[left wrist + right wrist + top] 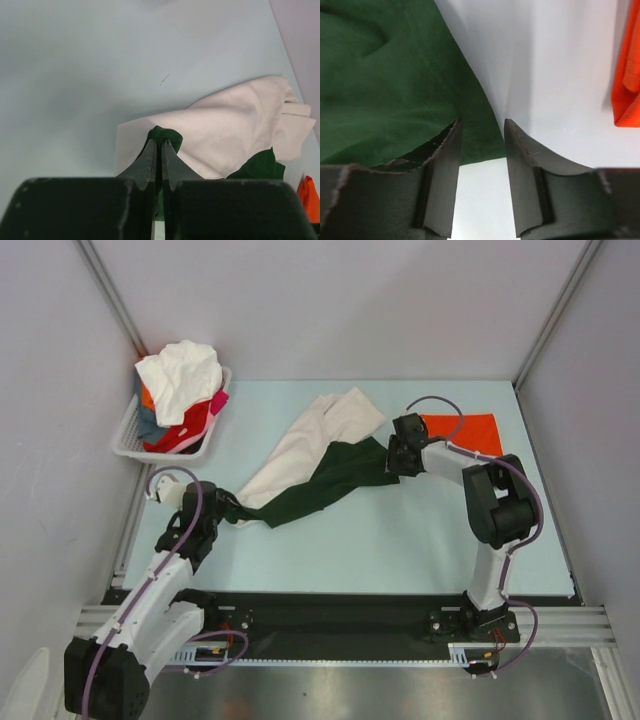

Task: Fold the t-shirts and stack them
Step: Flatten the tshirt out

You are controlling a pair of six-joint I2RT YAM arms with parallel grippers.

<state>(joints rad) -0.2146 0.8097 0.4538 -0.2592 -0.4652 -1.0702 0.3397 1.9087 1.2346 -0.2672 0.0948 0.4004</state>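
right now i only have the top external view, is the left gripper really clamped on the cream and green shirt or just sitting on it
observer: Clamped. In the left wrist view the left gripper is shut on a green fold of the cream and green shirt, which pokes up between the fingertips.
operator: and the right one, closed too
observer: No. The right wrist view shows the right gripper open, with the shirt's green edge showing in the gap.
operator: is it catching the orange shirt
observer: No. The orange-red shirt lies off to the side of that gripper, with the table showing between them.
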